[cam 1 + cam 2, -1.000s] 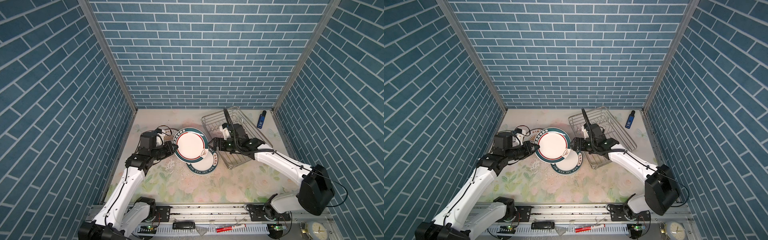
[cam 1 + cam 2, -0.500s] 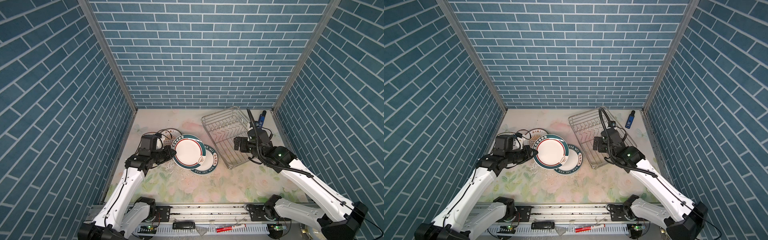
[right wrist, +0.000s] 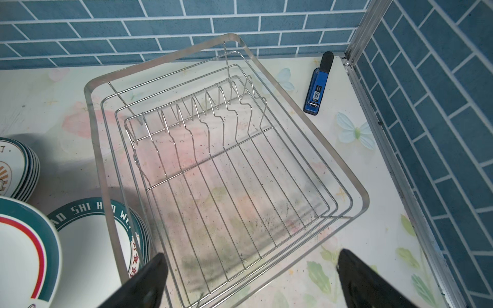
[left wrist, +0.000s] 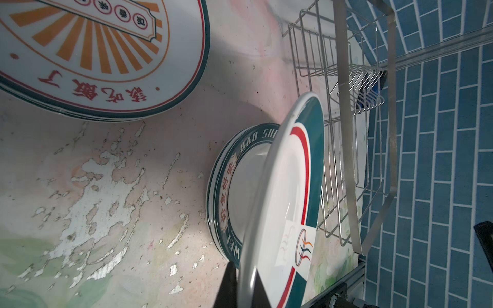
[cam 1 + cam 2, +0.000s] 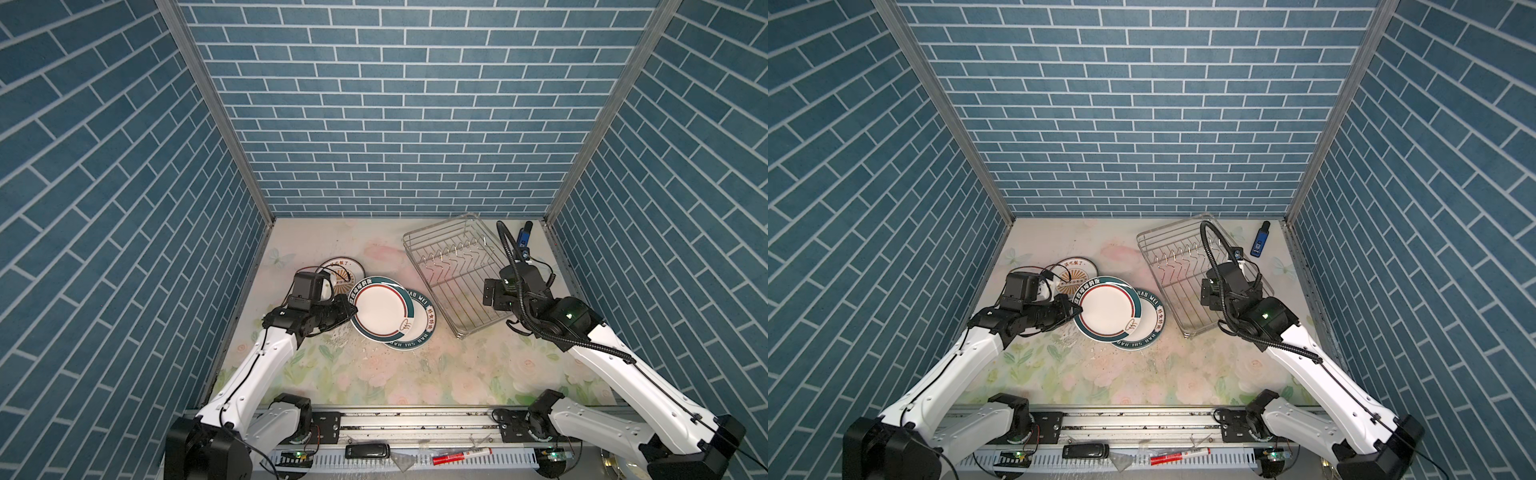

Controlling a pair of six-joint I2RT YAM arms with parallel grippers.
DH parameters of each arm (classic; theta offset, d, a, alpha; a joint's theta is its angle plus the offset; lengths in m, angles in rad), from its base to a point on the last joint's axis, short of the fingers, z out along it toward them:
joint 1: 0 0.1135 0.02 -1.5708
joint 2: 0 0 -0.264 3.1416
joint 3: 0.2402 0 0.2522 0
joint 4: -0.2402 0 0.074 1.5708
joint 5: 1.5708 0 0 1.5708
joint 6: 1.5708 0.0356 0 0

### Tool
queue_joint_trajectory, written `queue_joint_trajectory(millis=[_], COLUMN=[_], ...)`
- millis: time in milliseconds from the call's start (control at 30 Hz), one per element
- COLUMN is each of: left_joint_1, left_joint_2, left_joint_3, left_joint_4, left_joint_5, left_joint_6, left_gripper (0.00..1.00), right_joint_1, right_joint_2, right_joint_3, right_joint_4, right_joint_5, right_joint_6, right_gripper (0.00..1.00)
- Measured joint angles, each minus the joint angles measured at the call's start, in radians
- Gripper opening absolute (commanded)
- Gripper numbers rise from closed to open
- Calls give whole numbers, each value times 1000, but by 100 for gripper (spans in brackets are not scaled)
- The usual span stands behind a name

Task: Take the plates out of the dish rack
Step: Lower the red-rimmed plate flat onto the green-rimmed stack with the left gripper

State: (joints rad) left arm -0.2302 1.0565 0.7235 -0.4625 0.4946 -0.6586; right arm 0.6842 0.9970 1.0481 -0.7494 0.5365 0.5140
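A white plate (image 5: pixel 382 307) (image 4: pixel 288 200) with a teal band and a red arc hangs tilted over a stack of teal-lettered plates (image 5: pixel 422 332) (image 4: pixel 226 170). My left gripper (image 5: pixel 353 309) (image 4: pixel 244 277) is shut on its left rim. A second stack of plates with orange sunbursts (image 5: pixel 343 270) (image 4: pixel 93 53) lies behind my left wrist. The dish rack (image 5: pixel 436 227) (image 3: pixel 226 186), a silver wire basket with upright prongs, stands at the back right and holds no plates. My right gripper (image 5: pixel 492 295) (image 3: pixel 248 269) hangs open above the rack's near end, holding nothing.
A small blue and black device (image 5: pixel 524 237) (image 3: pixel 317 88) lies in the back right corner beside the rack. Blue brick walls close in the left, back and right sides. A red marker (image 5: pixel 461 453) lies on the front rail.
My right gripper has left the plate's right edge and drawn back to the right over the rack. The left gripper has lowered the plate a little over the lettered stack.
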Motion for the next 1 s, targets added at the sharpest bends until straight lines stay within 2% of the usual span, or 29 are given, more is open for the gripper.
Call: queue_joint_trajectory(millis=[333,600,733,833,1000], left_joint_1=[-42,-73,-80,-83,-90], left_joint_2=[97,198,220,235,266], left_joint_3=[0,0,0,0,-2], left_joint_4=[25,102,137,153,155], left_joint_5=[-72,-80,-75,-72,-87], left_joint_6=[-3,-8,-13,-16,-17], left_gripper=[1,1,6,15,16], right_joint_1=[-2,-3,-5,-5,-7], right_joint_2=[-14,-16,-20,-21,-21], right_joint_3=[-17,-27,-32,-34,-47], right_joint_4=[1,2,2,2,8], right_joint_5=[-1,-7,-9,-11,-17], right_joint_6=[-26,-44,-45,-45,-45], right_gripper=[99,99,99,99,99])
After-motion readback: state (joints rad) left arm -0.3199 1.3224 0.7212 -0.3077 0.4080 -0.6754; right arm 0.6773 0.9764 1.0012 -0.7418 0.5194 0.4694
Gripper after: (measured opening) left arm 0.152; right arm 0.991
